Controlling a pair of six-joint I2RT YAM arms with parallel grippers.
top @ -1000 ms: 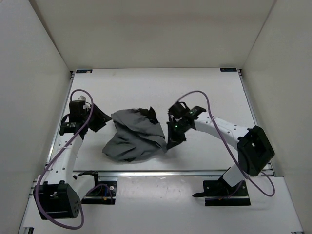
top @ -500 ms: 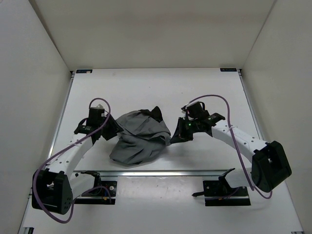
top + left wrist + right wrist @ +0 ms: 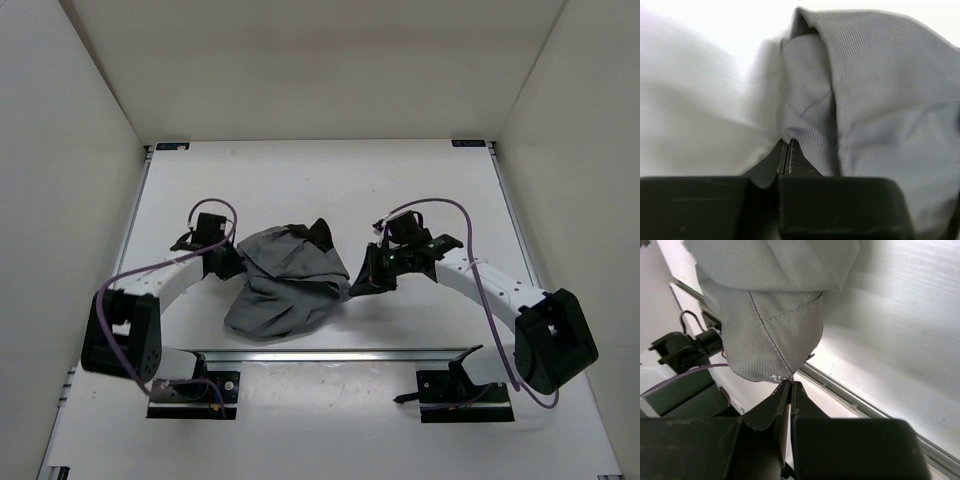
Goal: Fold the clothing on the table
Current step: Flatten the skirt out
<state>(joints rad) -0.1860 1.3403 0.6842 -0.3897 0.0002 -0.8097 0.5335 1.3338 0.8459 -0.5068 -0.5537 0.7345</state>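
Jaws: left gripper [image 3: 785,150] newly clenched on clothing [image 3: 285,285], right gripper [image 3: 788,385] pinching opposite corner, toward near edge of table [image 3: 300,180]; spreading likely possible.

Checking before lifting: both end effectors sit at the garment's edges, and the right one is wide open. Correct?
No: the right end effector is shut, pinching a corner of the garment, as the right wrist view shows. The rest holds.
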